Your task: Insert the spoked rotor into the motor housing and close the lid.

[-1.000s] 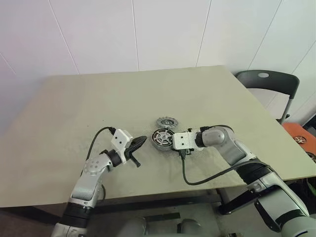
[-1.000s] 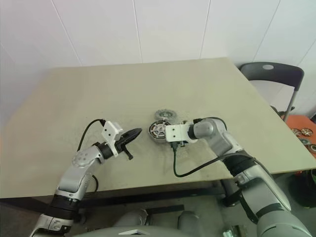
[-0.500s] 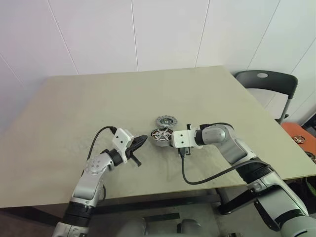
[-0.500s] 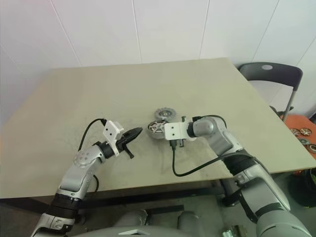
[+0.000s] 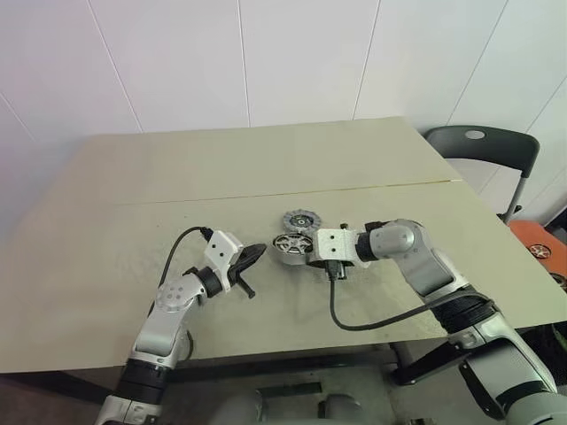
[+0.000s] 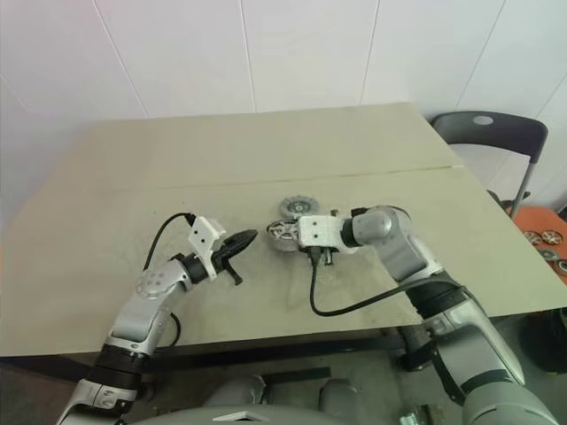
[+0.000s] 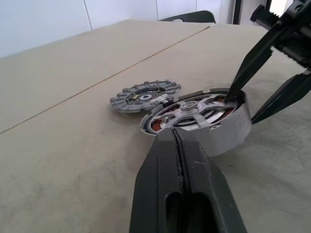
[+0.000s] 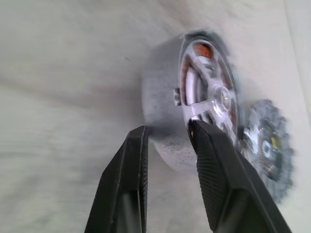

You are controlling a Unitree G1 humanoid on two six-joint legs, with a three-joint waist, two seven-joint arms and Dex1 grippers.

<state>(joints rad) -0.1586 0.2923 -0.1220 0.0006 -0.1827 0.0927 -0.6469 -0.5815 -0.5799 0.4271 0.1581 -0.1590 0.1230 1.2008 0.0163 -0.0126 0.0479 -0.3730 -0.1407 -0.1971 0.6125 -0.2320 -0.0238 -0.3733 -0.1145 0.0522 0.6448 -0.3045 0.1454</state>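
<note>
Right gripper [image 7: 265, 80] straddles the rotor [image 7: 199, 116] rim with 2 parted fingers, not clamped. Lid [image 7: 145, 96] lies just beyond. Left gripper [image 7: 179, 145] clenched empty, nearby.

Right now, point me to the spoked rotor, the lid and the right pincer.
spoked rotor [image 7: 197, 108], left wrist view, central hub.
lid [image 7: 145, 95], left wrist view, flat top.
right pincer [image 8: 167, 131], right wrist view, midway between fingertips.

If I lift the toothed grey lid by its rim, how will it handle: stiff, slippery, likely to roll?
The lid looks like thin rigid metal, so it probably won't flex. It lies flat and low on the table, so getting a finger under its edge may be awkward. Its notched rim should give some bite; set on edge, a round disc like this could roll.
</note>
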